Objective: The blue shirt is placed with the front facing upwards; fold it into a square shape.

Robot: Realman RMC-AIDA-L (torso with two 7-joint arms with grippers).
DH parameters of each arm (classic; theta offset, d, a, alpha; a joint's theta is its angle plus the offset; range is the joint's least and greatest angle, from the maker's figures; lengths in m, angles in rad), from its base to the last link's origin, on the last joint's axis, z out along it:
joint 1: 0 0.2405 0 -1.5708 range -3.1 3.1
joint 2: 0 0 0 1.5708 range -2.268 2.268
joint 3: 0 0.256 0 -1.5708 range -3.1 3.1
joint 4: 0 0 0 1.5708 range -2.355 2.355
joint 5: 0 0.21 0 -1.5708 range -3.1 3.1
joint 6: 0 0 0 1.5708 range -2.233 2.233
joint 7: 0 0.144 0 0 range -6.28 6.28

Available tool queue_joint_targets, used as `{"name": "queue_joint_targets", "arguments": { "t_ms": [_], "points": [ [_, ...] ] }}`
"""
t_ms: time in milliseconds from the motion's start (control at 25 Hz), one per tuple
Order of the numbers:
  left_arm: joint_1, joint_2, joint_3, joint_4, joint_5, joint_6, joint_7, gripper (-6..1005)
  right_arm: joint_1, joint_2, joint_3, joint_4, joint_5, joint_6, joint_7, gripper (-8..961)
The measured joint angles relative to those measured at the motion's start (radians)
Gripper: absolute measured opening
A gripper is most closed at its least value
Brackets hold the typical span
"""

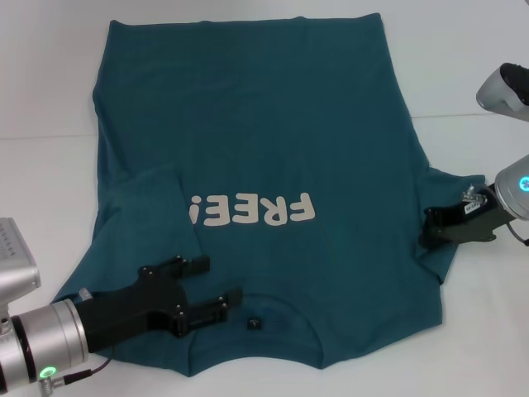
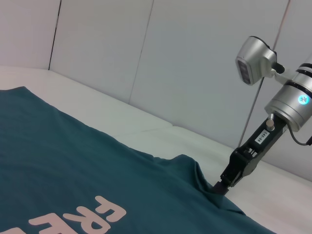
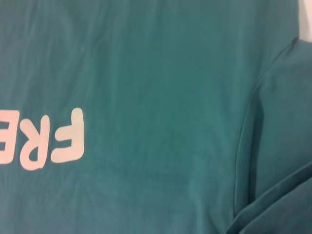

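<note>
Lying front up on the white table [image 1: 50, 190], the shirt [image 1: 273, 149] had its collar nearest the robot and its "FREE!" lettering [image 1: 252, 210] showing. Its left sleeve was already folded in over the body. The left gripper [image 1: 216, 285] hovered over the left shoulder beside the collar, jaws spread and holding nothing. The right gripper [image 1: 431, 236] was clenched on the right sleeve's cloth, bunching it.

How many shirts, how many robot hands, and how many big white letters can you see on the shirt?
Blue shirt: 1
Robot hands: 2, the left gripper and the right gripper
Big white letters in the head view: 4, plus 1 exclamation mark
Total: 8 things
</note>
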Motion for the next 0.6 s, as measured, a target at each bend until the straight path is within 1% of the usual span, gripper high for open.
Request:
{"name": "queue_joint_targets", "arguments": {
  "t_ms": [280,440,600],
  "points": [
    [-0.002,0.000,0.000,0.000,0.000,0.001,0.000,821,-0.006,0.001,-0.008,-0.017,0.004,-0.017,-0.006,25],
    [-0.002,0.000,0.000,0.000,0.000,0.001,0.000,821,-0.032,0.001,-0.002,-0.067,0.014,-0.038,-0.007,-1],
    [0.000,0.000,0.000,0.000,0.000,0.001,0.000,820,-0.061,-0.001,0.000,-0.107,0.040,-0.052,-0.007,-1]
  ]
}}
